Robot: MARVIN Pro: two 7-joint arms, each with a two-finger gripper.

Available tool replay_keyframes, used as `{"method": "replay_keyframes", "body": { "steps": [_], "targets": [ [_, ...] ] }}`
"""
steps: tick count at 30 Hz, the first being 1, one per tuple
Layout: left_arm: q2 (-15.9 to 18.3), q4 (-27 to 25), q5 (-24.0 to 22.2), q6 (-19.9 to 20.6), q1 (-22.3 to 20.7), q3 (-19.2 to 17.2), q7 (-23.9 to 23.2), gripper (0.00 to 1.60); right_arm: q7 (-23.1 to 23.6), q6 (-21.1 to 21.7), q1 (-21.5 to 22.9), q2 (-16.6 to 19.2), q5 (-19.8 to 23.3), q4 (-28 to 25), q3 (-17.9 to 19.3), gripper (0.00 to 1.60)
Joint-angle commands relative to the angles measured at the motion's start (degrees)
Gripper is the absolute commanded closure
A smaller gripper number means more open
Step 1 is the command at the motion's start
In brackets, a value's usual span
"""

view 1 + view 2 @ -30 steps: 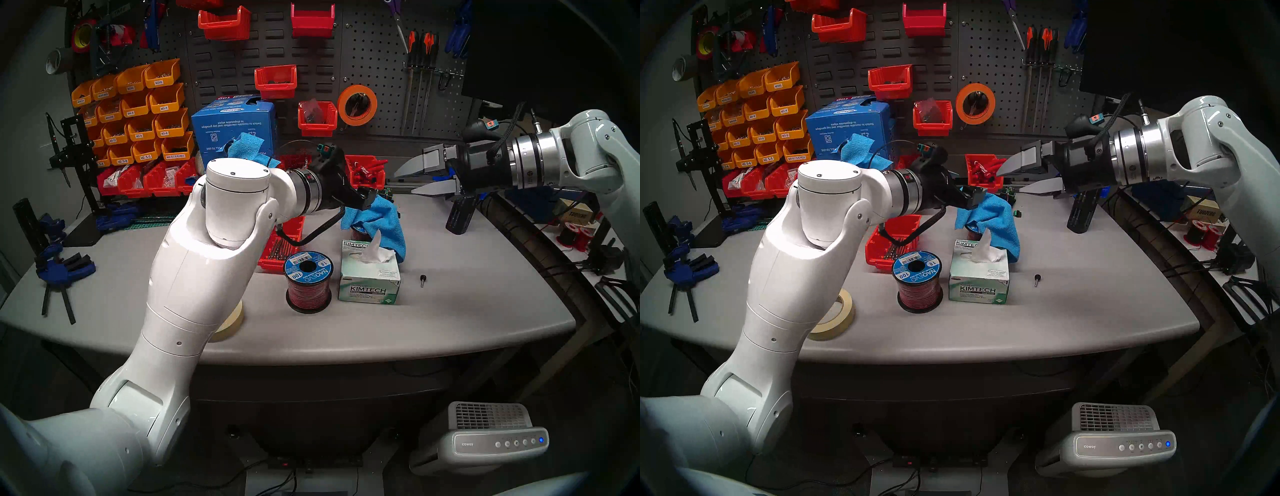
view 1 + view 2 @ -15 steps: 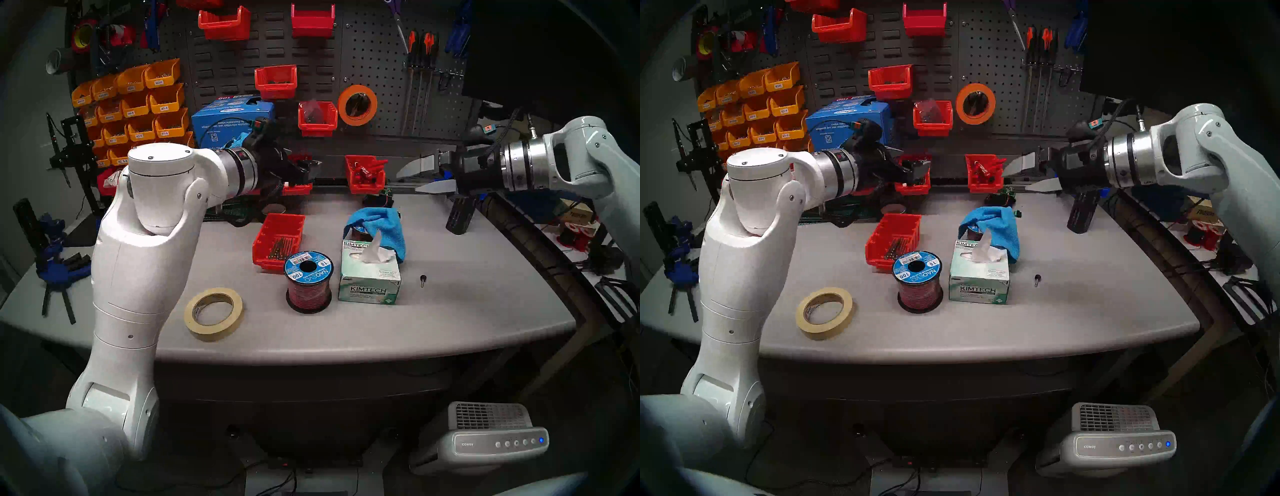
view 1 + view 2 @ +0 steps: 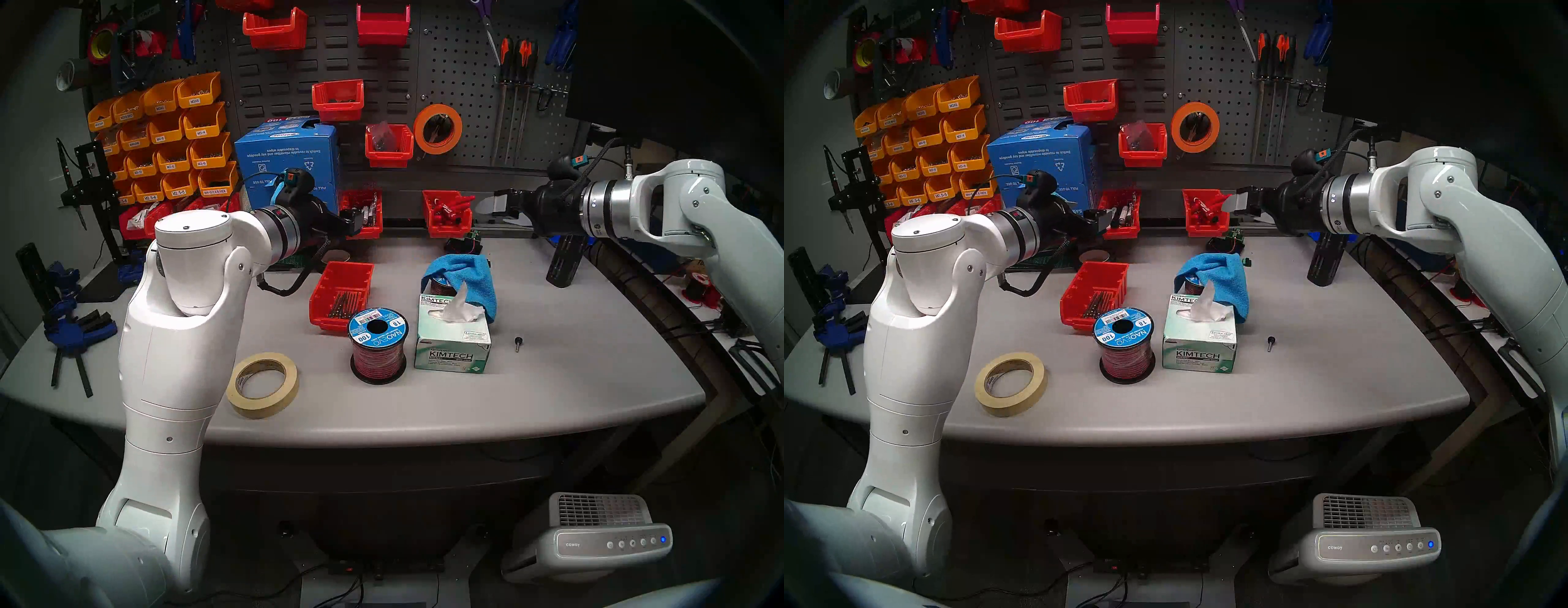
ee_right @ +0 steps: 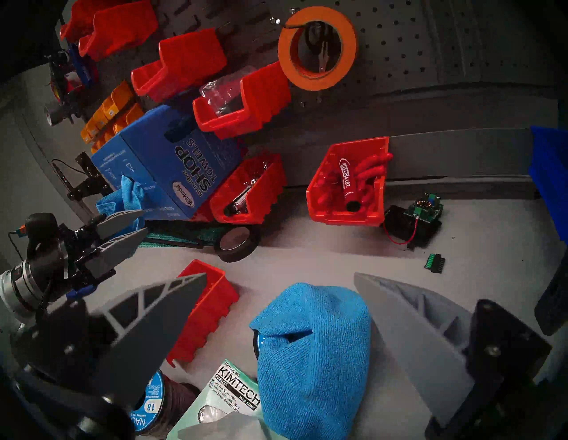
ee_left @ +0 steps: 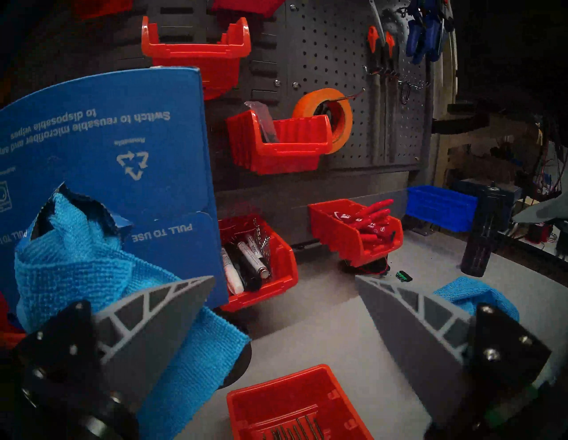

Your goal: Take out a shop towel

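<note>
One bright-blue shop towel (image 3: 464, 278) (image 4: 313, 353) lies draped over a wire spool, just behind the Kimtech box, and nothing touches it. A second blue towel (image 5: 76, 261) (image 4: 123, 196) hangs out of the torn opening of the blue carton (image 3: 288, 161) (image 5: 107, 138) at the back left. My left gripper (image 3: 359, 217) (image 5: 284, 279) is open and empty; its left finger is right in front of that hanging towel. My right gripper (image 3: 492, 208) (image 4: 279, 275) is open and empty above the table's back right, with the draped towel below it.
On the table stand the Kimtech box (image 3: 452, 335), a blue-labelled wire spool (image 3: 377, 344), a red bin of bits (image 3: 341, 295), a masking tape roll (image 3: 262, 384), a small black knob (image 3: 517, 343) and a black cylinder (image 3: 562, 263). Red bins (image 3: 447, 212) line the back.
My left gripper left the towel over the spool and swung back left to the carton's front. The towel slumped onto the spool. My right wrist rolled and moved a little to the left.
</note>
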Motion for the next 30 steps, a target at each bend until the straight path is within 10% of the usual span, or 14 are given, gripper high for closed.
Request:
{"method": "replay_keyframes", "body": {
  "steps": [1, 30],
  "targets": [
    [-2.1, -3.5, -0.3, -2.2, -0.2, -2.0, 1.7, 0.00, -1.2, -5.7, -0.8, -2.1, -4.8, -1.9, -0.5, 0.00],
    [-6.7, -17.5, -2.3, -4.9, 14.9, -6.0, 6.6, 0.00, -8.4, -20.8, -6.0, -6.7, -22.6, -5.6, -7.3, 0.00]
  ]
}}
